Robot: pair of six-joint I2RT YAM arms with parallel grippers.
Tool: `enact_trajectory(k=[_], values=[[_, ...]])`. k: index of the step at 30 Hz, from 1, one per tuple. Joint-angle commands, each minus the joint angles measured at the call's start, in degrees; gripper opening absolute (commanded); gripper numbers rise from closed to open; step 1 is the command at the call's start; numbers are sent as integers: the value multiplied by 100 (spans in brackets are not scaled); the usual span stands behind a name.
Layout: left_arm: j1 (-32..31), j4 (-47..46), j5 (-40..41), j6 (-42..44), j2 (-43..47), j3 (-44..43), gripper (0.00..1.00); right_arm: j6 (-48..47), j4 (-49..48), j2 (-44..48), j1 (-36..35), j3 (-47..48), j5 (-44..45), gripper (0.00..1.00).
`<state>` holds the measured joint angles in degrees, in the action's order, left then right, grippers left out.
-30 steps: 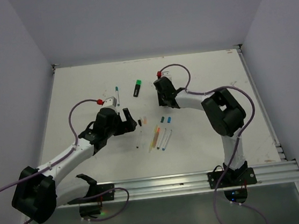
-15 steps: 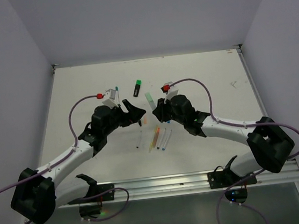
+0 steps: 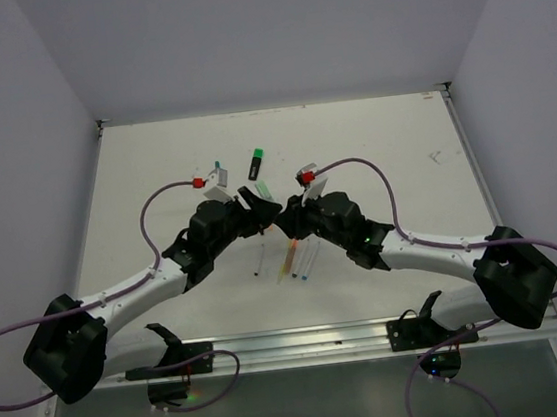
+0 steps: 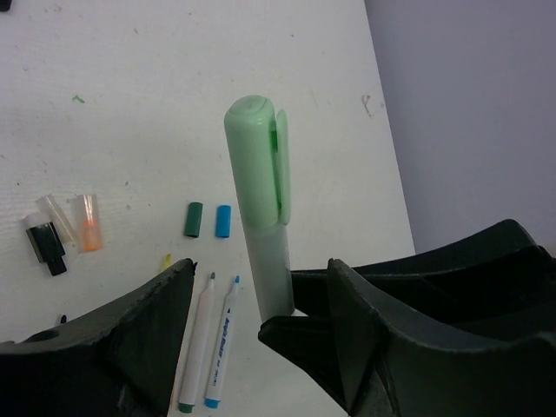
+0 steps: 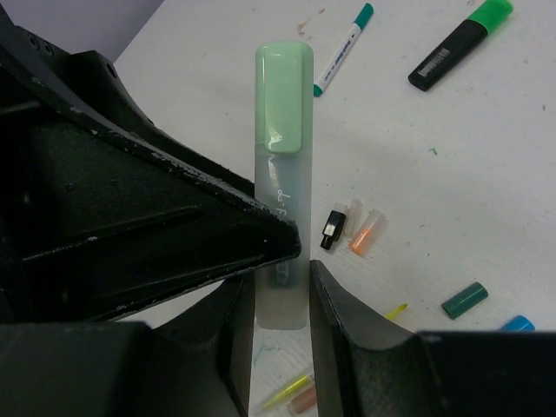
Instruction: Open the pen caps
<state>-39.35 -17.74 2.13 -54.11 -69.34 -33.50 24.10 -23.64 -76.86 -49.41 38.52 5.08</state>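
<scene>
No legible text. Blue print on white pen (image 4: 223, 343): too small. Pale label on black highlighter (image 5: 441, 61): blurred. Marks on mint marker (image 5: 280, 217): illegible.
</scene>
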Motion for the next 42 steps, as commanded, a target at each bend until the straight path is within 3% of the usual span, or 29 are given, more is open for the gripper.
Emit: enact_trajectory(k=[1, 5, 9, 16, 17, 19, 20, 27, 31, 42], values=[[-90, -406, 542, -179, -36, -228, 65, 34, -475, 136, -95, -64, 169, 0], [-90, -538, 560, -205, -114, -236, 56, 69, -545, 154, -166, -99, 195, 0], [-116, -661, 447, -302, -194, -158, 36, 113, -607, 154, -192, -126, 256, 0], [-160, -810, 367, -198, -220, -34, 17, 183, -660, 189, -192, -152, 265, 1], [-152, -810, 350, -136, -194, -17, 9, 183, -642, 215, -201, -143, 239, 6], [-152, -775, 323, 161, -159, -8, 4, 183, -494, 259, -192, -126, 230, 16], [-152, -732, 332, 303, -115, -8, 0, 183, -406, 285, -192, -108, 178, 26], [-46, -257, -35, 1885, 280, 80, 0, 148, 517, 821, -183, 6, 204, 59], [-29, 42, -72, 2448, 518, 211, 0, 217, 1175, 1085, -175, 260, 308, 70], [-125, -37, -916, 3090, 738, 414, 0, 605, 2319, 164, -183, 1947, 916, 73]])
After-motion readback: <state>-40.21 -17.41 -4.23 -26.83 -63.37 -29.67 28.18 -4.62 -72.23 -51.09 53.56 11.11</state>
